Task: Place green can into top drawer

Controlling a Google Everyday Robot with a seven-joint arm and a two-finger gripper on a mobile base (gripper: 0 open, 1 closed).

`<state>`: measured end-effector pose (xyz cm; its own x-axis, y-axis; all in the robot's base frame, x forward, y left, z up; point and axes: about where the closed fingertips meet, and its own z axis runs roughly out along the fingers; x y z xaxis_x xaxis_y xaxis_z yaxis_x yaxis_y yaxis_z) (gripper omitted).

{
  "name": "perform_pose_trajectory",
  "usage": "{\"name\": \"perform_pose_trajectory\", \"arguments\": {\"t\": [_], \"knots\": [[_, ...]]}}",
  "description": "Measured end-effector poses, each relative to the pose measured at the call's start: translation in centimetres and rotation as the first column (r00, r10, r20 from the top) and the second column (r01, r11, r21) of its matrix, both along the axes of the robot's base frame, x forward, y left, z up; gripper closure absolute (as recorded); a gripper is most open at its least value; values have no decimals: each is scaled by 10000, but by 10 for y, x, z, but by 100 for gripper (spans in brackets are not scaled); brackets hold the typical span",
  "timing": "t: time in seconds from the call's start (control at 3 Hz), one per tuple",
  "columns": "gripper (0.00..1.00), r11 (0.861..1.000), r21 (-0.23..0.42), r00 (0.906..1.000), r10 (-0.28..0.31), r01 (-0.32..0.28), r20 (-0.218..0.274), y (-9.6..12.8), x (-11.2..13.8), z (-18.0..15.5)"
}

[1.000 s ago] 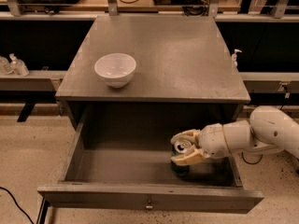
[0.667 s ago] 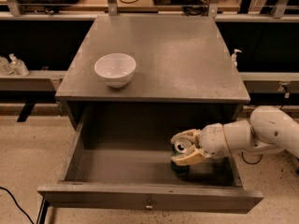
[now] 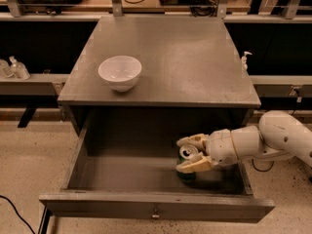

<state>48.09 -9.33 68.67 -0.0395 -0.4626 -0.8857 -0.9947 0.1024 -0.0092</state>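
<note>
The top drawer (image 3: 156, 207) of the grey cabinet is pulled fully out; its front panel with the small metal knob faces me. The green can (image 3: 186, 164) stands upright on the drawer floor at the right, its silver top showing. My gripper (image 3: 189, 153) reaches in from the right over the drawer's side wall. Its two cream fingers sit on either side of the can's top, around it. The white arm extends off to the right.
A white bowl (image 3: 120, 72) sits on the cabinet top (image 3: 195, 57) at the left. The left part of the drawer floor (image 3: 117, 172) holds nothing. Shelving rails run behind the cabinet, with small bottles (image 3: 14, 68) at the far left.
</note>
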Motion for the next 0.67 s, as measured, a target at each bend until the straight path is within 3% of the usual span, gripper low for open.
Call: {"name": "perform_pose_trajectory", "arguments": {"t": [0.33, 0.67], "knots": [[0, 10000, 8, 10000, 34, -34, -9, 2, 0, 0], [0, 10000, 8, 10000, 35, -35, -10, 2, 0, 0]]}}
